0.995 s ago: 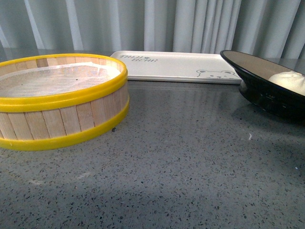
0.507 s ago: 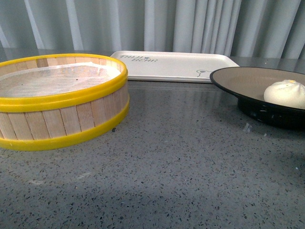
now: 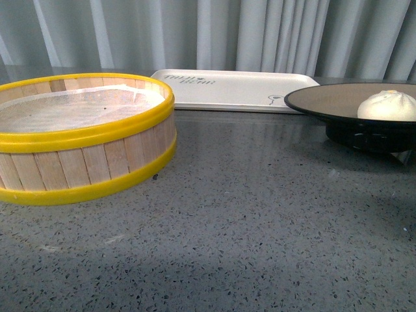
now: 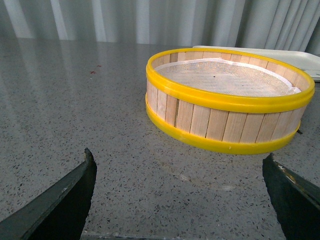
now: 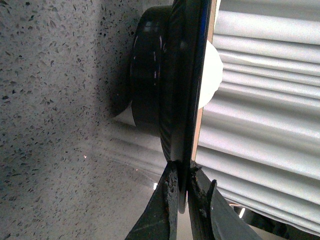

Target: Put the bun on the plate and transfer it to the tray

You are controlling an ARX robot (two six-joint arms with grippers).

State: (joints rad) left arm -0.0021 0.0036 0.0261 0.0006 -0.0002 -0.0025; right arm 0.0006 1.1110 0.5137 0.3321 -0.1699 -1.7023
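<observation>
Fingers [image 5: 167, 200] of the right gripper [image 5: 184, 172] are nearly closed, pinching the black rim of the plate [image 5: 175, 90] between them. That wrist view looks at the plate edge-on. Its black foot faces the speckled counter [image 5: 50, 100], and the white bun [image 5: 211, 75] bulges from the beige inner side against the pale curtain [image 5: 270, 100].

In the front view the plate [image 3: 325, 97] sits at the right edge of the frame, level, and cut off by the border. The bun [image 3: 388, 104] rests on its tan inside, towards the right, with its pleated top up. Whether the plate's foot touches the grey counter [image 3: 247, 221] or hangs just above it cannot be told. The plate's rim overlaps the right end of the white tray [image 3: 234, 88], which lies flat at the upper middle of the frame, behind the plate. Dark lettering shows near the tray's left end, and most of its small drawing is hidden by the plate.

A round wooden steamer basket [image 3: 84, 136] with yellow bands fills the left of the front view. It stands on the counter and is lined with white paper. Neither arm shows in this view.

The left gripper [image 4: 178, 156] has its two dark fingers [image 4: 65, 200] spread wide with nothing between them, above bare counter. The steamer basket [image 4: 230, 100] stands beyond them, apart from both, and a corner of the tray [image 4: 300, 57] shows behind it.
</observation>
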